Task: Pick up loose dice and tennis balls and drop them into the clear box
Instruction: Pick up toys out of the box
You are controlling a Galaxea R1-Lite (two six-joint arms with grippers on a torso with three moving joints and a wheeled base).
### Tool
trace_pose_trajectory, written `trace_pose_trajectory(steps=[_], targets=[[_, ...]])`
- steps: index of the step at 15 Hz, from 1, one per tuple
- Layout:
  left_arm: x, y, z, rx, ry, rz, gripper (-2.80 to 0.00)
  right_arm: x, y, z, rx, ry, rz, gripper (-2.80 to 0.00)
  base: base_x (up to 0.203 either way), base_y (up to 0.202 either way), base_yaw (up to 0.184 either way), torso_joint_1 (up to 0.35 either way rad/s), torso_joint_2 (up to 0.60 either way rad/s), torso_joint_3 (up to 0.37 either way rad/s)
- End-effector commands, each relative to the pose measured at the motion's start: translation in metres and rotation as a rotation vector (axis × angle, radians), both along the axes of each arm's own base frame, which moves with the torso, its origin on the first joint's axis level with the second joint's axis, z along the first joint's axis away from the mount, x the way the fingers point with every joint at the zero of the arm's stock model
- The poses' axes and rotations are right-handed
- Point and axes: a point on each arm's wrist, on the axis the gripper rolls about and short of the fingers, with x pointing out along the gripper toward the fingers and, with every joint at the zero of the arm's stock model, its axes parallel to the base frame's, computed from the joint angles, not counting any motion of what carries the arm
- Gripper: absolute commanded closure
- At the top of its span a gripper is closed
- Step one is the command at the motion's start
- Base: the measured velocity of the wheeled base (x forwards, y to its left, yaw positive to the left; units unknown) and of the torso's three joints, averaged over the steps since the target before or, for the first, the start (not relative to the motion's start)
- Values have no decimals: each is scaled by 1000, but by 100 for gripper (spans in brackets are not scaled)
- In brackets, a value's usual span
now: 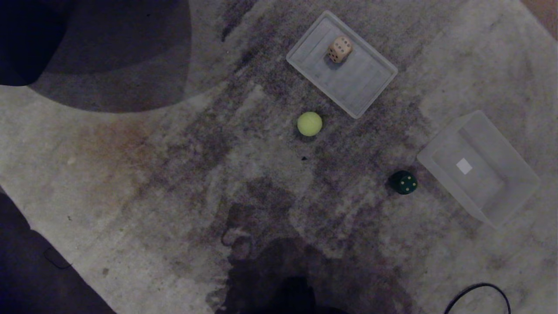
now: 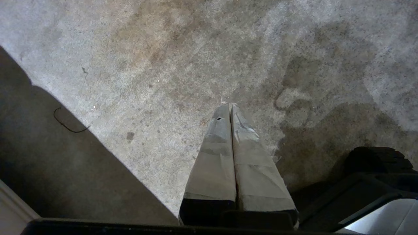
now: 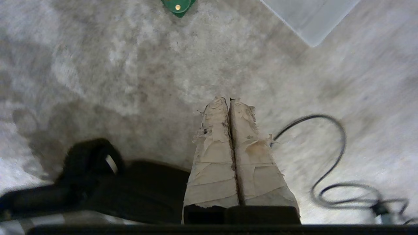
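Note:
On the carpet a yellow-green tennis ball (image 1: 310, 124) lies near the middle. A dark green die (image 1: 403, 182) sits right of it, close to the clear box (image 1: 514, 198), which looks empty apart from a white label. A tan die (image 1: 339, 49) rests on a flat ribbed clear panel (image 1: 370, 83) farther back. Neither arm shows in the head view. My right gripper (image 3: 228, 99) is shut and empty above the carpet, with the green die (image 3: 178, 6) and a corner of the clear box (image 3: 310, 19) ahead of it. My left gripper (image 2: 228, 104) is shut and empty over bare carpet.
A black cable (image 1: 477, 296) loops on the carpet at the near right and shows again as a coiled cable (image 3: 329, 169) beside the right gripper. Dark floor (image 1: 35, 270) borders the carpet at the near left. A dark shape (image 1: 109, 48) covers the far left.

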Motion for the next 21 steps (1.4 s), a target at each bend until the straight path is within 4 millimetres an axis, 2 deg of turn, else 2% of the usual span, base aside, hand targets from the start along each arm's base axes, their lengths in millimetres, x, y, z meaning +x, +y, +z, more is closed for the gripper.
trace_pose_trajectory(steps=[1, 4, 10, 13, 14, 17, 21], targets=[[0, 0, 0, 0, 2, 1, 0, 49, -1, -6, 42, 172, -19, 0, 0, 0, 0, 0, 0, 0], [0, 0, 0, 0, 2, 1, 0, 96, 2, -12, 143, 191, -37, 0, 0, 0, 0, 0, 0, 0], [0, 0, 0, 0, 2, -1, 0, 197, 21, -44, 400, 243, -94, 0, 0, 0, 0, 0, 0, 0], [0, 0, 0, 0, 2, 1, 0, 235, 29, -52, 458, 231, -101, 0, 0, 0, 0, 0, 0, 0], [0, 0, 0, 0, 2, 1, 0, 245, 31, -52, 495, 201, -102, -280, 0, 0, 0, 0, 0, 0], [0, 0, 0, 0, 2, 1, 0, 266, 34, -54, 526, 166, -98, -280, 0, 0, 0, 0, 0, 0], [0, 0, 0, 0, 2, 1, 0, 272, 35, -59, 520, 179, -98, -280, 0, 0, 0, 0, 0, 0]])
